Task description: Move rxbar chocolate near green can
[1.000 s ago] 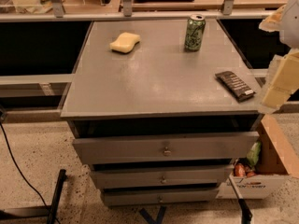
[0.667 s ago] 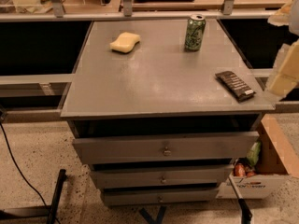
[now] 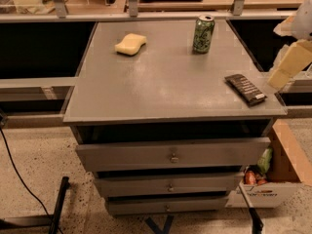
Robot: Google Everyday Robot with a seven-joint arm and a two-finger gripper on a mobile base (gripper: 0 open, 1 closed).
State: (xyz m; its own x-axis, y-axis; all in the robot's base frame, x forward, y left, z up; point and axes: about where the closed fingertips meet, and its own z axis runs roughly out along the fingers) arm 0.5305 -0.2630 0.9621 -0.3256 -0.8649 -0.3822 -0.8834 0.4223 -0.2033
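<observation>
The rxbar chocolate (image 3: 245,89) is a flat dark bar with pale lettering and a white patch at its near end. It lies near the right front edge of the grey cabinet top (image 3: 165,77). The green can (image 3: 203,34) stands upright at the back right of the top, well behind the bar. My gripper (image 3: 288,62) shows as pale tan and white parts at the right edge of the view, just right of the bar and above the table's right edge. It holds nothing that I can see.
A yellow sponge (image 3: 130,44) lies at the back left of the top. Three drawers (image 3: 170,155) sit slightly open below. A cardboard box (image 3: 273,179) with items stands on the floor at the right. A rail and shelves run behind the cabinet.
The gripper has shifted back and slightly down at the edge of the view. The bar, can and sponge have not moved.
</observation>
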